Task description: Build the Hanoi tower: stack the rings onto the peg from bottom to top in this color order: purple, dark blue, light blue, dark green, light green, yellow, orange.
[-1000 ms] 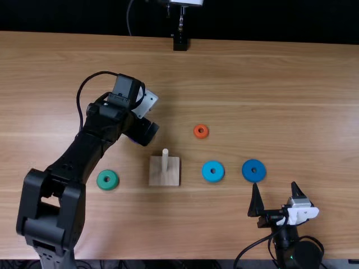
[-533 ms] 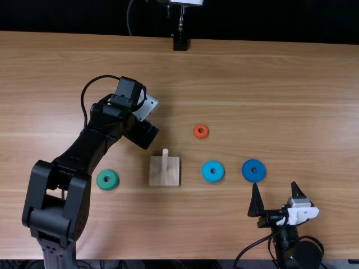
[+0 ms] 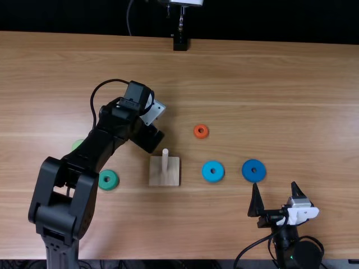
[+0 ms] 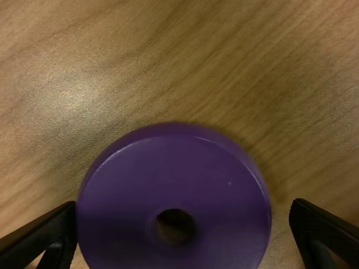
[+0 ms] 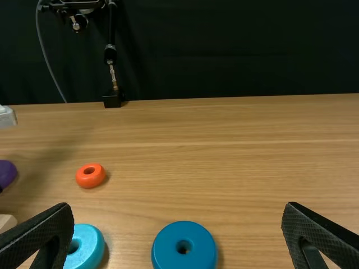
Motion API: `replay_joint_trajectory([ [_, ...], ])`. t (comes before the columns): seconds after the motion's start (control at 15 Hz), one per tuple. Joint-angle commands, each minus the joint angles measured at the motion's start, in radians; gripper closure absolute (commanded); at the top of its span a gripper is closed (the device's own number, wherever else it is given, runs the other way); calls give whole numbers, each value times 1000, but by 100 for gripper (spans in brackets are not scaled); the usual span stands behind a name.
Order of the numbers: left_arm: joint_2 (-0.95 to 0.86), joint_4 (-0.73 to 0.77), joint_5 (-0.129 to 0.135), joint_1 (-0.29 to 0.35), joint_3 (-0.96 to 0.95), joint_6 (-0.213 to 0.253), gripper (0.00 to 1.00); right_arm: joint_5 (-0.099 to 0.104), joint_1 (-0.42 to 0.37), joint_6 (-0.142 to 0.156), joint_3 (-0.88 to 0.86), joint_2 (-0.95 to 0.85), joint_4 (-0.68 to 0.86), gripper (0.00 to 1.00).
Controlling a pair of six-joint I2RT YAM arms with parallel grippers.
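I count six rings, one of each colour I can see, along with one peg standing upright on one square wooden base. The base sits a little nearer the bench's near edge than its far edge.

My left gripper is just beyond the base, toward the far edge and off to the left. Its two jaws are wide apart with the one purple ring between them. In my left wrist view one finger meets the ring's rim, while a strip of wood shows between the rim and the other finger, so I am not clamping it. Whether that ring lies flat on the bench I cannot tell.

My right gripper is close to the near edge, jaws wide, with nothing between the tips. Two blue rings lie to the right of the base: one light blue ring, then one dark blue ring farther right, near a tip of that gripper. One orange ring lies nearer the far edge than those two.

On the left I count two greens: one dark green ring, level with the base, and one light green ring, about midway between near and far edges, partly behind my left arm.
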Motion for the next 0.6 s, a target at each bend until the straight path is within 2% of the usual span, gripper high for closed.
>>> replay_joint_trajectory([
  [0.0,30,2,5,-11,42,22,27,-2,-5,-2,-10,-13,-2,0],
  [0.07,30,2,5,-18,40,22,73,-2,-5,-2,-10,-13,-2,0],
  [0.13,29,4,4,-18,40,22,100,-2,-5,-2,-10,-13,-4,0],
  [0.53,-40,-14,-11,-12,88,13,100,-2,-5,-2,-10,-13,-2,0],
])
